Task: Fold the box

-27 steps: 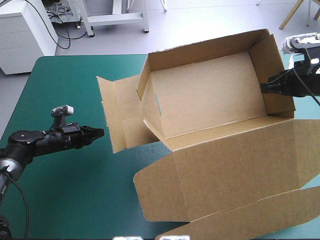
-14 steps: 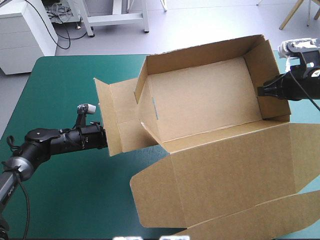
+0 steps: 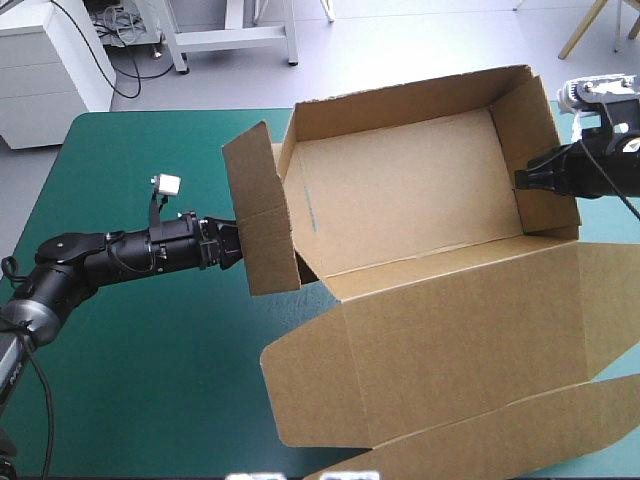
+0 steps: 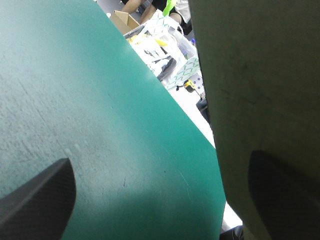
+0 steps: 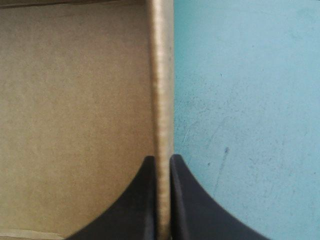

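1. Box (image 3: 400, 190) sits R of desk (image 3: 130, 350) centre, walls up, lid (image 3: 460, 330) flat toward near edge.
2. Right gripper (image 3: 522, 180) pinches R end wall (image 3: 540, 130), prob. to steady box.
3. Left gripper (image 3: 232, 245), fingers wide apart, presses L flap (image 3: 262, 210) upright for tucking.

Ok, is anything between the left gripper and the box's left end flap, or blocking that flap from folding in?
Nothing visible. The left gripper meets the raised flap on its outer face, fingers apart. Inward of it there is only the left wall of the box itself. The right gripper is shut on the right wall.
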Motion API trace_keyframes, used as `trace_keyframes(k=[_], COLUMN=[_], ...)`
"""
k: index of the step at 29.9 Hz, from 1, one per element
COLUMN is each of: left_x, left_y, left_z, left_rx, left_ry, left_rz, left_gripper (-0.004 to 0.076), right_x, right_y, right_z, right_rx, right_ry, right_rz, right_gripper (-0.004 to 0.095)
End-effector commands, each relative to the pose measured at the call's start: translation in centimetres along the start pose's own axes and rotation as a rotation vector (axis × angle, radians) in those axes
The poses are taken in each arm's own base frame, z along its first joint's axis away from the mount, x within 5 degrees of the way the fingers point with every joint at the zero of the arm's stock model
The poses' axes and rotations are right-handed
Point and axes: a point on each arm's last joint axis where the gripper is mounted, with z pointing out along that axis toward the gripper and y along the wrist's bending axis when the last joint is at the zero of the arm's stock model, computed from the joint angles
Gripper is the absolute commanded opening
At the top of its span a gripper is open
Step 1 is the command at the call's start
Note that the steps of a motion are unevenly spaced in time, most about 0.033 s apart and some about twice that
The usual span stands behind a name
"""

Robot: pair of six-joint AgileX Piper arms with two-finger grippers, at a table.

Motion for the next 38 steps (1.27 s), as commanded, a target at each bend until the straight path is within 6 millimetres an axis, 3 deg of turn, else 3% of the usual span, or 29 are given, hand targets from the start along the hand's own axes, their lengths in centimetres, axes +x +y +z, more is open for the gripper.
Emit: trace_keyframes(k=[1,6,21,28,34,38], left_x=[-1.8,-2.8,-4.0,-6.0,-8.5,-9.6], left_y=[-3.5,-4.9,-7.9,-9.7,-12.2,-13.2], left_z=[-0.5,-0.2,2.1,3.7,3.6,3.8], left_rx=[0.173,0.199,0.213,-0.091,-0.347,-0.458], left_ry=[-0.038,-0.037,-0.058,-0.055,-0.112,-0.060], left_rz=[0.050,0.084,0.156,0.296,0.427,0.452], left_gripper=[0.0664,0.0664,0.0664,0.0661,0.0661,0.0661], right_x=[-1.2,-1.7,-2.9,-3.3,-4.0,-4.3], right_y=[1.3,1.9,3.8,4.8,6.0,7.0], right_z=[-1.5,-1.0,-0.6,-0.3,-0.4,-0.4], right_rx=[0.012,0.091,0.057,0.099,0.088,0.062], right_ry=[-0.123,-0.153,-0.262,-0.292,-0.374,-0.418], right_rz=[-0.011,-0.006,-0.018,-0.025,-0.002,0.008], right_gripper=[-0.0009,0.0003,0.0003,0.0003,0.0003,0.0003])
